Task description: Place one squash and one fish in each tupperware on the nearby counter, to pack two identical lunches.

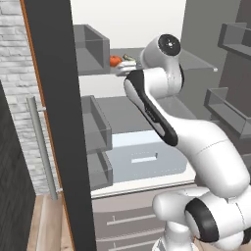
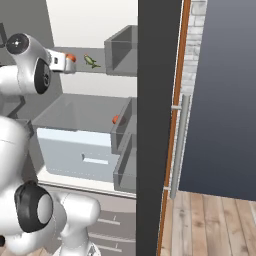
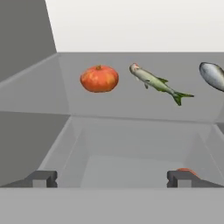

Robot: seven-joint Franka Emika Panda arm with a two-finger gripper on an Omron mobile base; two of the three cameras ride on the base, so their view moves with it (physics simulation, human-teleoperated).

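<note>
An orange-red squash (image 3: 99,78) lies on the upper fridge shelf (image 3: 131,103), ahead of my gripper (image 3: 112,179) and a little left of centre. The slender yellow-green fish (image 3: 155,82) lies to its right, and the dark grey fish (image 3: 213,75) is cut off by the right edge. The gripper is open, with nothing between its fingertips (image 3: 43,178), short of the shelf's front edge. In the base views the squash (image 1: 115,61) (image 2: 71,58) and slender fish (image 1: 128,58) (image 2: 91,61) sit just past the hand. A second squash (image 2: 116,119) (image 3: 187,171) rests one level lower. The tupperware and counter are out of view.
The fridge stands open, its dark door edge (image 1: 54,122) (image 2: 150,125) close on either side with grey handles (image 1: 41,147) (image 2: 177,150). Grey door bins (image 1: 95,122) (image 2: 122,50) flank the shelves. A pale drawer (image 1: 142,157) sits at the bottom.
</note>
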